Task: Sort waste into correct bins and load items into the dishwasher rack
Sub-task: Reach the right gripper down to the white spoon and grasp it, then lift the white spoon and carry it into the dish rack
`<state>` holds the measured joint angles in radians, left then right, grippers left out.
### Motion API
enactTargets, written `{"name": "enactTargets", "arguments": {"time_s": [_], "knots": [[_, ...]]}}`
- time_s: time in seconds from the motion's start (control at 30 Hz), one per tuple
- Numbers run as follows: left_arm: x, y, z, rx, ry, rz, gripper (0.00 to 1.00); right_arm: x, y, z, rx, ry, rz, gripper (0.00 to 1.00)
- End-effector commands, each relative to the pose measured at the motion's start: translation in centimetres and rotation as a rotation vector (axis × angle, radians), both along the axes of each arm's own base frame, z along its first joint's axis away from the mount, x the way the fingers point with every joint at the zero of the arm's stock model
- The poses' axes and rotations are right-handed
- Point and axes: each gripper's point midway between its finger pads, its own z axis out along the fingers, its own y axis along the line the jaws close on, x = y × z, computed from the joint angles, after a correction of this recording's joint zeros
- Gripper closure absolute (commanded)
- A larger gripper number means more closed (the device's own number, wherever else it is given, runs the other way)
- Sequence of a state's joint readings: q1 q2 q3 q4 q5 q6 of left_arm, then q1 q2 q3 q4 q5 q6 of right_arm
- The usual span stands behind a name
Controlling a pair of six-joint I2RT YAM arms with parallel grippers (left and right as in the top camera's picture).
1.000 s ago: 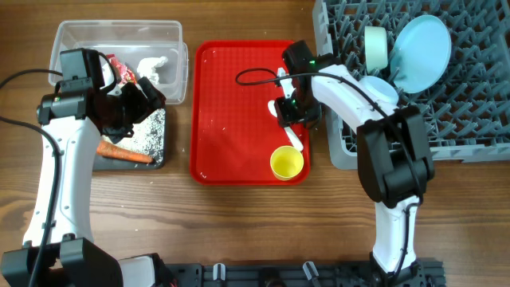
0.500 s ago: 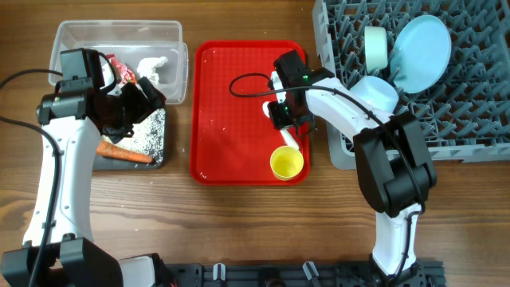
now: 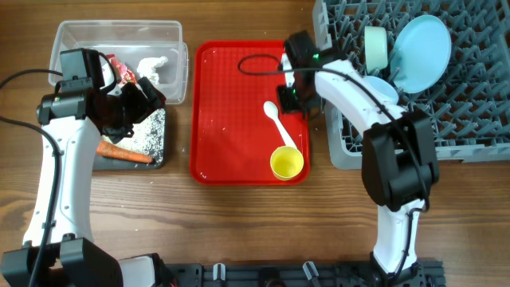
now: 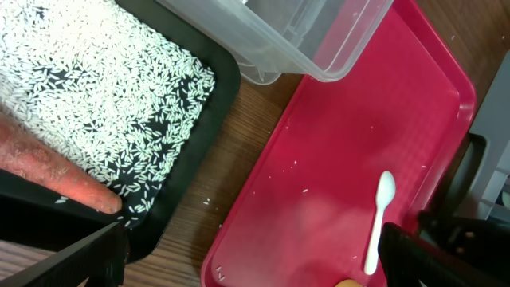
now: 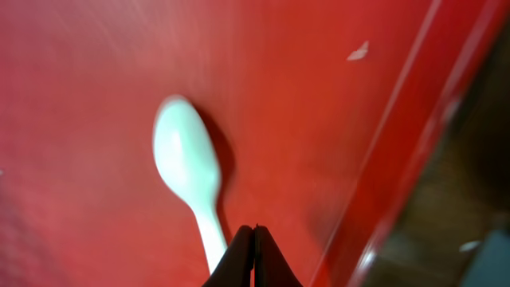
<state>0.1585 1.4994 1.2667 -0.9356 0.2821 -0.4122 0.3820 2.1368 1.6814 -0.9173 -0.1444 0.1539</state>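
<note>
The spoon lies flat on the red tray, its handle end near the yellow cup; the right hand is seen pressed closed and empty just over it; light, stiff, slippery plastic is judged; the thin handle is best pinched mid-length.

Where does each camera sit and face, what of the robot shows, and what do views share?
Overhead: above the table, looking straight down on red tray and dishwasher rack; both arms show.
Left wrist: over the black tray, facing the red tray; open fingertips at bottom corners.
Right wrist: low over the red tray, facing the white spoon; shut fingertips show.
Shared: white spoon, all three.
</note>
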Motion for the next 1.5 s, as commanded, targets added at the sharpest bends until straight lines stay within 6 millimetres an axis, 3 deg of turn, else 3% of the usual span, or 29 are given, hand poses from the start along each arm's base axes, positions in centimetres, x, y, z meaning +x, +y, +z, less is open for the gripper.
{"name": "enactTargets", "arguments": {"time_s": [0.0, 0.1, 0.17, 0.2, 0.23, 0.3, 0.37, 0.57, 0.67, 0.8, 0.9, 0.97, 1.2, 1.47], "knots": [[-0.1, 0.2, 0.6, 0.016, -0.024, -0.009, 0.0, 1.7, -0.2, 5.0, 0.029, -0.118, -0.018, 0.96], [-0.1, 0.2, 0.6, 0.016, -0.024, -0.009, 0.0, 1.6, -0.3, 6.1, 0.039, -0.136, -0.022, 0.96], [-0.1, 0.2, 0.6, 0.016, -0.024, -0.009, 0.0, 1.0, 0.0, 5.5, 0.049, -0.105, -0.013, 0.91], [-0.1, 0.2, 0.6, 0.016, -0.024, -0.009, 0.0, 0.2, 0.5, 4.6, 0.062, -0.073, 0.001, 0.68], [-0.1, 0.2, 0.6, 0.016, -0.024, -0.009, 0.0, -0.3, 0.7, 4.1, 0.058, -0.058, 0.008, 0.51], [-0.1, 0.2, 0.6, 0.016, -0.024, -0.009, 0.0, -1.8, 1.2, 2.2, 0.038, -0.007, 0.03, 0.35], [-0.1, 0.2, 0.6, 0.016, -0.024, -0.009, 0.0, -3.7, 1.6, -0.3, 0.012, 0.057, 0.048, 0.32], [-0.1, 0.2, 0.6, 0.016, -0.024, -0.009, 0.0, -6.5, 1.8, -3.9, -0.019, 0.116, 0.048, 0.33], [-0.1, 0.2, 0.6, 0.016, -0.024, -0.009, 0.0, -6.6, 0.9, -5.5, -0.068, 0.09, -0.007, 0.36], [-0.1, 0.2, 0.6, 0.016, -0.024, -0.009, 0.0, -6.5, 0.2, -6.6, -0.09, 0.065, -0.033, 0.47], [-0.1, 0.2, 0.6, 0.016, -0.024, -0.009, 0.0, -6.5, 0.0, -7.1, -0.099, 0.058, -0.051, 0.64], [-0.1, 0.2, 0.6, 0.016, -0.024, -0.009, 0.0, -6.5, 0.0, -7.2, -0.098, 0.055, -0.052, 0.69], [-0.1, 0.2, 0.6, 0.016, -0.024, -0.009, 0.0, -4.4, 0.3, -6.9, -0.071, -0.025, -0.063, 0.84], [-0.1, 0.2, 0.6, 0.016, -0.024, -0.009, 0.0, 0.1, 0.2, -5.7, -0.03, -0.196, -0.087, 0.94]]}}
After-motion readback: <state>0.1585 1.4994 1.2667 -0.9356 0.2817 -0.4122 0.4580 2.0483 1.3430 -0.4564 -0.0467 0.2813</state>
